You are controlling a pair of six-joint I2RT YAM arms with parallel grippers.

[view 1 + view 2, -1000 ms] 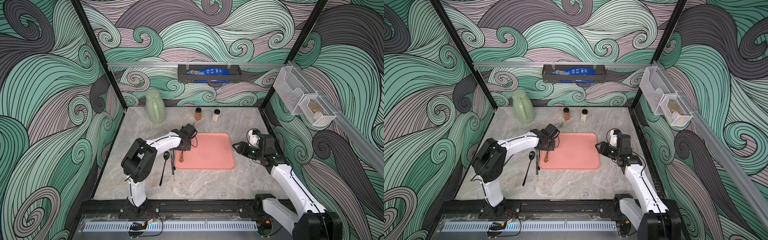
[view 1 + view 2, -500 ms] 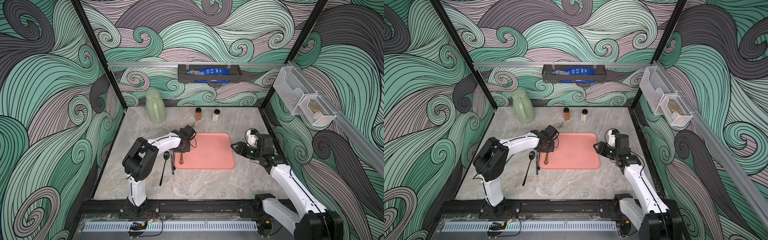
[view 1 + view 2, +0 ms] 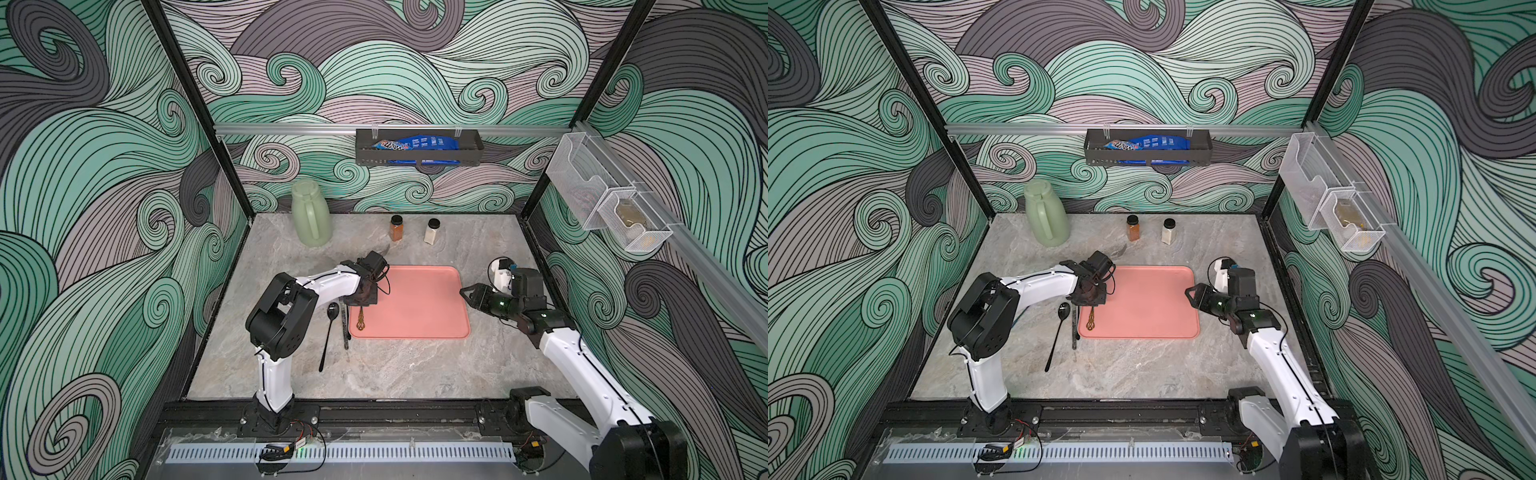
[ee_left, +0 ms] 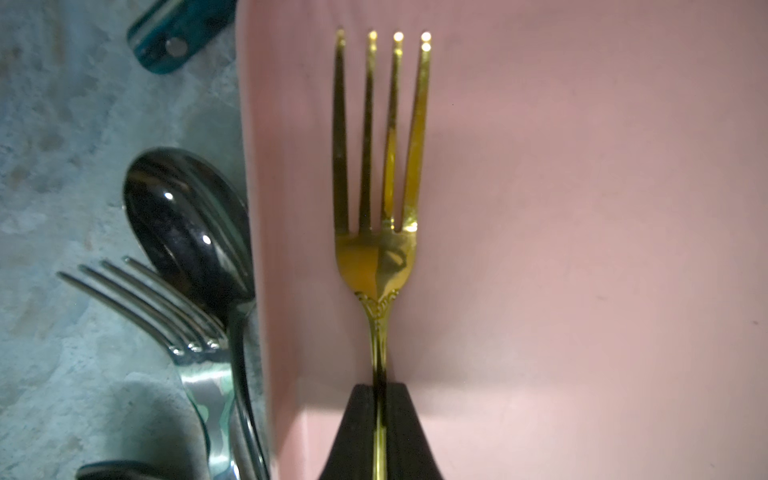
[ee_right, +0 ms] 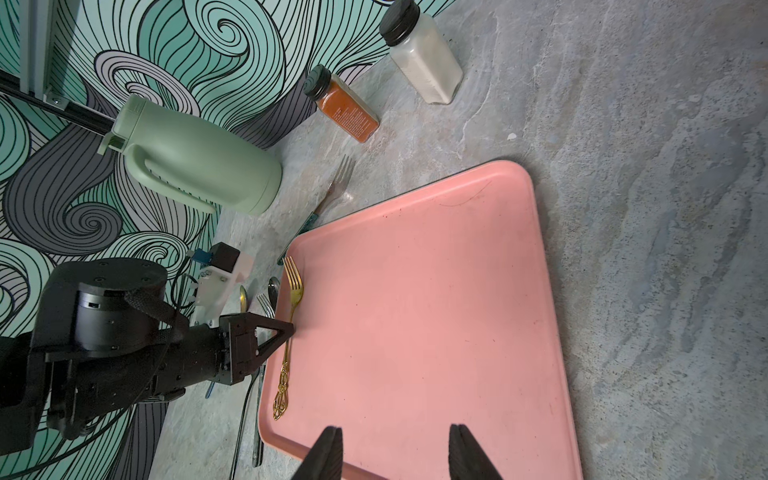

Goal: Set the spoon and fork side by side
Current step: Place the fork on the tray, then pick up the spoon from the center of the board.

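A gold fork [image 4: 380,257] lies flat along the left edge of the pink tray [image 3: 415,307], tines pointing to the back. My left gripper [image 4: 380,388] is shut on its thin handle, low over the tray, as both top views show [image 3: 363,297] [image 3: 1090,297]. Just off the tray's left rim, a black spoon [image 3: 332,309] lies on the table. A silver fork [image 4: 166,307] lies beside the spoon, partly under its neck. My right gripper [image 5: 395,432] hovers open and empty over the tray's right edge [image 3: 464,293].
A green jug [image 3: 311,216] stands at the back left, with an orange spice jar [image 3: 396,228] and a white one [image 3: 432,231] to its right. A teal-handled fork [image 5: 328,199] lies behind the tray. A dark wall basket [image 3: 417,151] hangs on the back wall.
My right gripper has edged slightly left toward the tray. My left gripper stays at the tray's left edge with the gold fork.
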